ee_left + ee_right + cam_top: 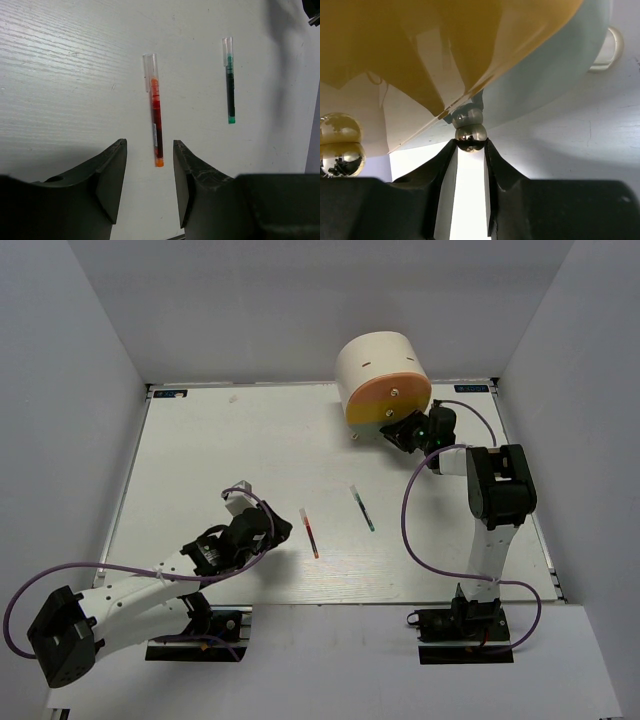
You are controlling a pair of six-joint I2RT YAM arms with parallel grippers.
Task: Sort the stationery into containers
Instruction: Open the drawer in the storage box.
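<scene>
The red pen point(309, 532) and the green pen point(362, 508) lie apart on the white table, left and right of its middle. My left gripper point(277, 531) is open just left of the red pen. In the left wrist view its fingertips point(149, 142) straddle the near end of the red pen point(156, 125), with the green pen point(230, 85) further right. The cream desk unit point(378, 362) stands at the back right, its pink and yellow fronts facing me. My right gripper point(405, 430) is shut on a small metal drawer knob point(471, 135) at the pale green front point(555, 70). Highlighters and erasers are out of view.
A second gold knob point(340, 145) shows at the left of the right wrist view, on the yellow front point(420, 45). White walls enclose the table point(200, 440) on three sides. The right arm's cable loops over the table's right part.
</scene>
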